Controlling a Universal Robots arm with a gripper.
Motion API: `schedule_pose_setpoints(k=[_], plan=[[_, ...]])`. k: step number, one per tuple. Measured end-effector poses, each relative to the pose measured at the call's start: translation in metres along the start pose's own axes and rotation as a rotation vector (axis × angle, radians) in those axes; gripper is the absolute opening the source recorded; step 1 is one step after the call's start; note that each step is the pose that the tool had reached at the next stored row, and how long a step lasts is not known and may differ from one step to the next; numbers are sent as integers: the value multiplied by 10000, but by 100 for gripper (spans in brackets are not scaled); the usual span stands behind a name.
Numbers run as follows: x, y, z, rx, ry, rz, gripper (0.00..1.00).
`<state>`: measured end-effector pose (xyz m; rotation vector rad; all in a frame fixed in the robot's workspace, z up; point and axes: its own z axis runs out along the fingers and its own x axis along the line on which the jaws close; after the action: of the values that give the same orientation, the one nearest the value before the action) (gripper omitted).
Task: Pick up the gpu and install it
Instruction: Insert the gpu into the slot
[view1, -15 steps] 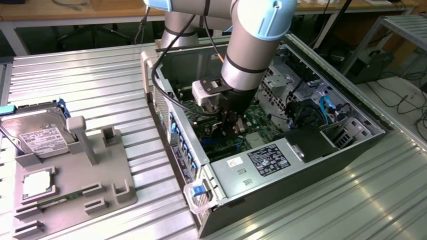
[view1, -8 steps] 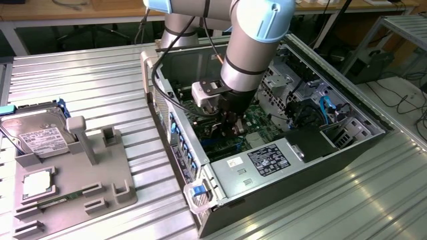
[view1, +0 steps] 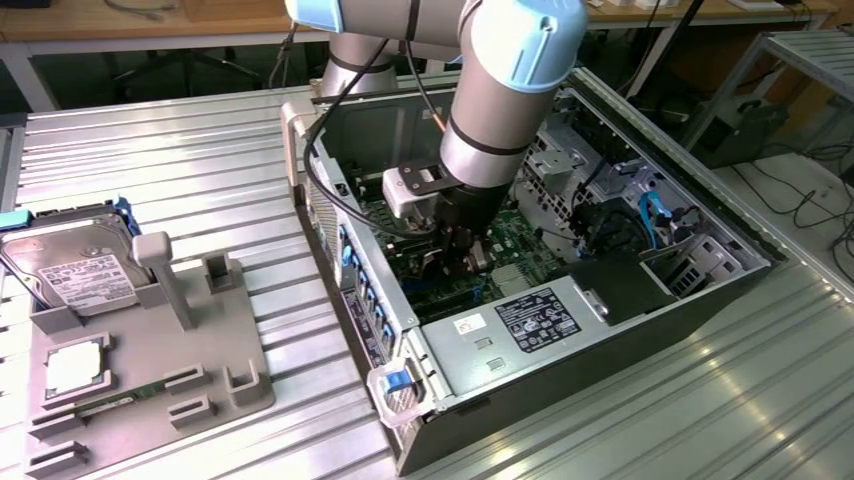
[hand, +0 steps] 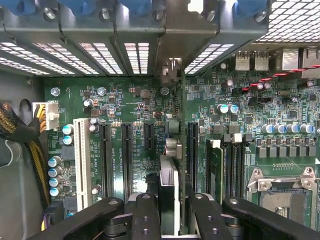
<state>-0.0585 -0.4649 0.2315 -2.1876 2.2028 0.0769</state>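
The gpu (hand: 170, 170) appears edge-on in the wrist view as a thin dark card standing upright over the green motherboard (hand: 130, 105), between two black expansion slots. Its metal bracket end (hand: 171, 70) reaches the case's rear slot wall. My gripper (hand: 172, 202) is shut on the card, one black finger (hand: 145, 212) on each side. In the exterior view the gripper (view1: 461, 255) is down inside the open computer case (view1: 694, 300), just above the board. Whether the card's edge is seated in a slot I cannot tell.
A grey fixture (view1: 214, 380) on the exterior view's left carries a silver hard drive (view1: 74, 270) and a green memory stick (view1: 100, 405). Inside the case are the power supply (view1: 534, 320), a cable bundle (hand: 20, 130), a white slot (hand: 82, 160) and the CPU socket (hand: 282, 192).
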Motion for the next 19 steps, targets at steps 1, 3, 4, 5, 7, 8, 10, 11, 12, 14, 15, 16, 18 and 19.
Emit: schedule_pose_setpoints(k=[1,3,4,5,7,8,10,11,12,14,15,16,18,19], plan=[[0,0,2,2,-4,0,28],[-1,0,3,2,-6,-1,28],[-1,0,3,3,-6,0,28],[-1,-1,3,3,-6,-1,28],[-1,0,2,2,-6,0,28],[-1,0,3,2,-6,0,28],[-1,0,3,2,-6,0,28],[-1,0,2,2,-5,0,28],[-1,0,3,2,-5,-1,28],[0,0,32,5,-13,-2,28],[3,1,47,-1,4,0,28],[5,1,64,-3,11,0,28],[7,1,95,-5,13,-1,28],[5,0,104,-2,2,0,28]])
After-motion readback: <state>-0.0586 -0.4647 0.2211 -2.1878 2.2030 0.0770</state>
